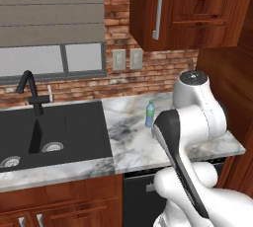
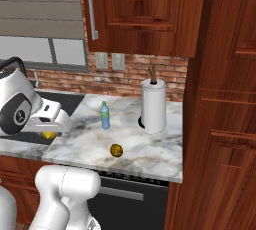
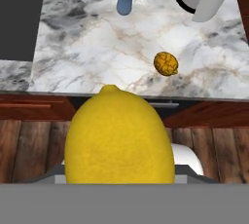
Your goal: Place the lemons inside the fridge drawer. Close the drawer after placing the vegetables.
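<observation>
This is a home kitchen. A marble-patterned counter [image 1: 131, 142] runs below a red brick backsplash [image 1: 148, 80] fitted with wall sockets [image 1: 127, 59]. A black sink [image 1: 54, 134] with a dark tap [image 1: 30, 93] sits under a window with a grey blind [image 1: 52, 9]. Reddish wooden cabinets [image 2: 150, 14] with a bar handle hang above, a dark dishwasher front [image 2: 130, 201] sits below, and a paper towel roll [image 2: 153, 106] stands on the counter.

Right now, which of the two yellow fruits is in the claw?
The smooth bright-yellow lemon, held in the claw off the counter's front edge. The other fruit, darker and rough-skinned, lies on the marble counter in front of the paper towel roll.
</observation>
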Robot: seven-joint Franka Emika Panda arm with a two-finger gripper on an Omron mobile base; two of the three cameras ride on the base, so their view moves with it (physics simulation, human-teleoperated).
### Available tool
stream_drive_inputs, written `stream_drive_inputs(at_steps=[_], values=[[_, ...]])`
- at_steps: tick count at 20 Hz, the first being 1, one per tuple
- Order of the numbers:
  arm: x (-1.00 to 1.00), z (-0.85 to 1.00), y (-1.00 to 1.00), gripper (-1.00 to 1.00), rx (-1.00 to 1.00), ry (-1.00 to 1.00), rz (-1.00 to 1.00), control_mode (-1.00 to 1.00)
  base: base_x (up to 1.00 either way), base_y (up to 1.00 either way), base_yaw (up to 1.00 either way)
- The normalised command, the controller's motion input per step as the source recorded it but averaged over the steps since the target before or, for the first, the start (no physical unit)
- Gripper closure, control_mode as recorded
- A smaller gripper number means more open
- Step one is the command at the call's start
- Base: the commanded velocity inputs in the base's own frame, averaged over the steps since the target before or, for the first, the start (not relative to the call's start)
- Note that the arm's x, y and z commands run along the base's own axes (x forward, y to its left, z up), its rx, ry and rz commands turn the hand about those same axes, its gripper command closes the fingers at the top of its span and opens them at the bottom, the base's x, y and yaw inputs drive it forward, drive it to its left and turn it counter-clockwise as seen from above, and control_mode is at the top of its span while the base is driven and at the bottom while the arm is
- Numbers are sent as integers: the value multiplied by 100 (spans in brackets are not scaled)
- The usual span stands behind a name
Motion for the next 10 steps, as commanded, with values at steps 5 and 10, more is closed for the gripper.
stream_drive_inputs(at_steps=[5,10], values=[[0,-3,0,100,0,0,0,-100,0,0,0],[-33,-11,0,100,0,-5,0,100,-19,0,0]])
